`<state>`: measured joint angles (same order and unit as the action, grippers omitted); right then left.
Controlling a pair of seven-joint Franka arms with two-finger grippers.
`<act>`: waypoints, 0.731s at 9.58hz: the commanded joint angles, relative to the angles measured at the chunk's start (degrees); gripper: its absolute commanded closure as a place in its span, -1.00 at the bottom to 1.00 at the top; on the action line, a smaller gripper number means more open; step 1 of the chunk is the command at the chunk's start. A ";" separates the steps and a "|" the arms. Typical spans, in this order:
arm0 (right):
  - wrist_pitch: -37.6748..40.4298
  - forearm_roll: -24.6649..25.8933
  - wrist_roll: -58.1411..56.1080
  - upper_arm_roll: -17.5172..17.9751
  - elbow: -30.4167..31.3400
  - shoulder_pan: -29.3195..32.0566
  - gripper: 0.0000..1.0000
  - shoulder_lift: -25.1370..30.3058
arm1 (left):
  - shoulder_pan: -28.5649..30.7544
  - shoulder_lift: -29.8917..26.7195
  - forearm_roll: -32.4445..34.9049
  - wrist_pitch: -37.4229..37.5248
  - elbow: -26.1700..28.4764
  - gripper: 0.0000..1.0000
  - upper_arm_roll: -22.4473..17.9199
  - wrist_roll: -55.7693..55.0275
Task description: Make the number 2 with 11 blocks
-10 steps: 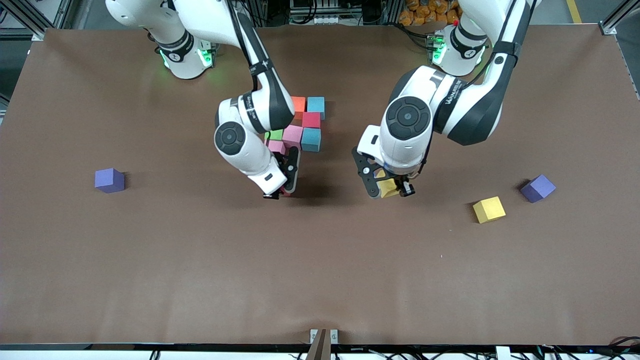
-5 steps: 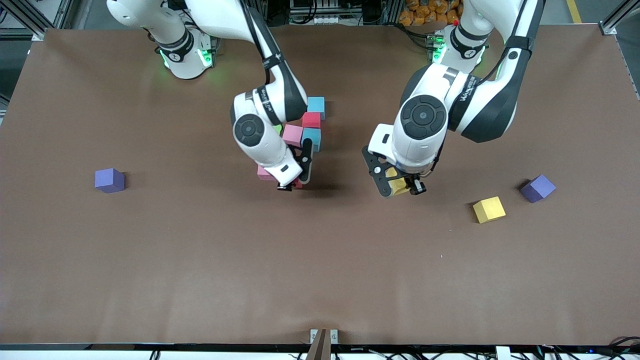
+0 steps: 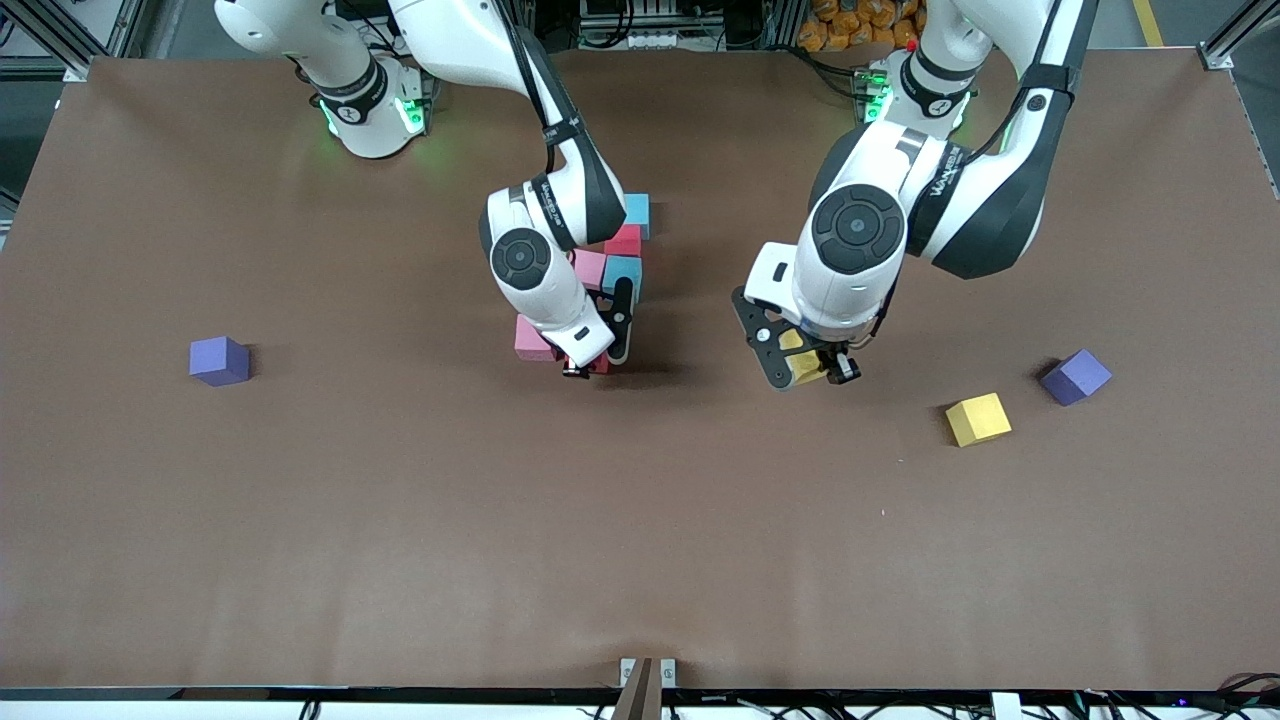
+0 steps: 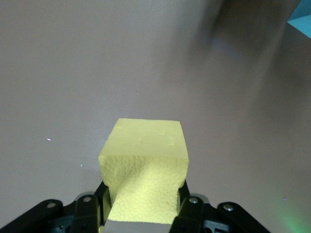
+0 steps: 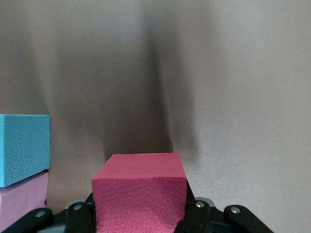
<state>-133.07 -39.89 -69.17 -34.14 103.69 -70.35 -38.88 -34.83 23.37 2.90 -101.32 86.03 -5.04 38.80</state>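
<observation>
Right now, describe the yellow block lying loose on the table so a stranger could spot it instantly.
Start at the brown table and go toward the left arm's end. The loose yellow block lies flat there, beside a purple cube and nearer the front camera. Unlike the other yellow block, clamped in the left pincer, nothing touches it.

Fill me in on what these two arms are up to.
They are laying coloured foam blocks into a figure on the brown table. The right pincer holds a red block at the edge of the block cluster nearest the front camera, beside a pink block. The left pincer holds a yellow block over bare table. Another yellow block and two purple blocks lie loose.
</observation>
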 commanded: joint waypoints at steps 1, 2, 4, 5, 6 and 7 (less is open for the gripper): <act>-1.66 0.25 0.79 -0.57 3.35 -1.46 0.29 1.08 | 0.46 -1.57 0.26 0.42 1.51 1.00 0.47 1.28; -2.71 0.25 0.00 -0.57 4.76 -1.63 0.29 1.52 | 0.46 -1.57 0.26 0.42 1.51 1.00 0.47 1.28; -3.24 0.25 -0.27 -0.57 5.65 -1.98 0.29 1.88 | 0.46 -1.66 0.26 0.42 1.51 1.00 0.64 1.37; -3.24 0.25 -0.27 -0.57 5.65 -1.99 0.29 1.88 | 0.46 -1.74 0.26 0.42 1.60 1.00 0.64 1.37; -3.24 0.25 -0.27 -0.57 5.82 -2.07 0.29 1.88 | 0.46 -1.75 0.26 0.42 1.86 1.00 1.17 1.37; -3.42 0.25 -0.27 -0.66 6.35 -2.42 0.29 2.05 | 0.46 -1.75 0.26 0.42 1.86 1.00 1.35 1.37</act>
<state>-135.79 -39.85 -69.18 -34.22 107.41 -71.35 -38.80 -34.81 23.35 2.90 -101.32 86.24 -4.49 38.80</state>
